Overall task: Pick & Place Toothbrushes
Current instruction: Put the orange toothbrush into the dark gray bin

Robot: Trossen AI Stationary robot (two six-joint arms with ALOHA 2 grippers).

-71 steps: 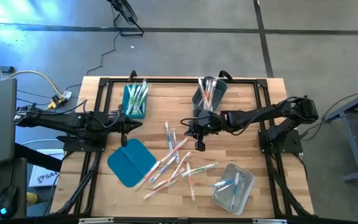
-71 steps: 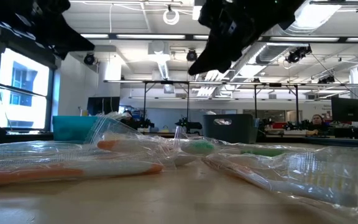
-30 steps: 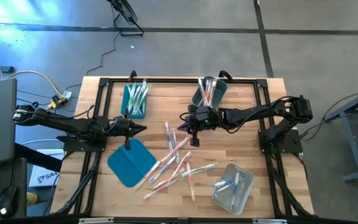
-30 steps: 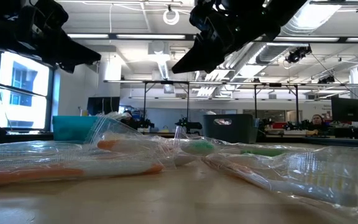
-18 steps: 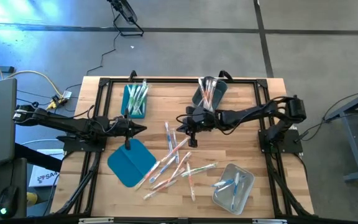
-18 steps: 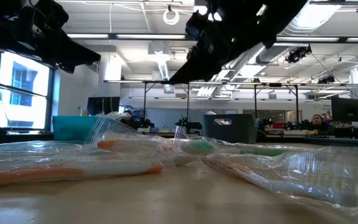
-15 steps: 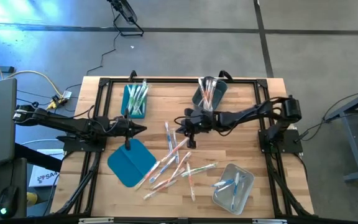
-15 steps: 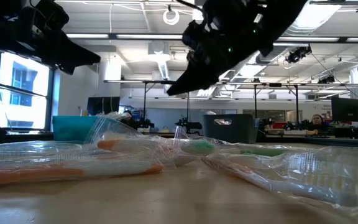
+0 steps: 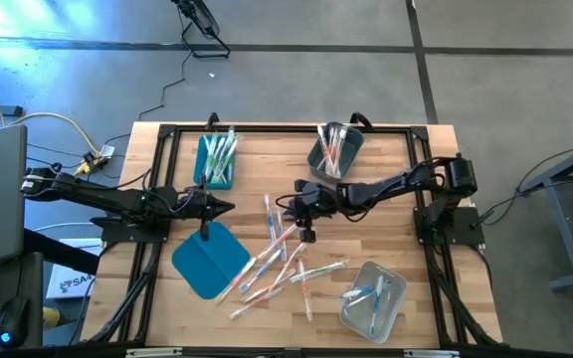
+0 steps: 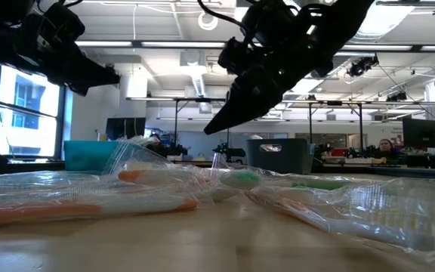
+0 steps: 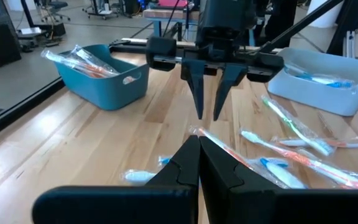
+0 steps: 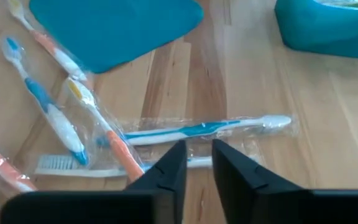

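Several wrapped toothbrushes (image 9: 282,254) lie scattered flat on the wooden table's middle. My right gripper (image 9: 291,204) hangs open a little above the far end of that scatter, slanting down. In its wrist view, its fingers (image 12: 197,152) stand over a blue-and-white toothbrush (image 12: 197,129) with nothing between them. From the left wrist view, the same gripper (image 11: 207,112) shows a narrow gap. My left gripper (image 9: 232,206) waits shut (image 11: 198,140) at the table's left, above the teal lid's far end.
A flat teal lid (image 9: 210,259) lies near left. Toothbrushes fill the teal bin (image 9: 216,159) at the far left and the grey bin (image 9: 334,149) at the far middle. A clear bin (image 9: 374,296) near right holds blue ones. Black frame rails edge the table.
My right gripper has come down toward the scattered toothbrushes, reaching a little farther toward the table's left. The toothbrushes lie as before.
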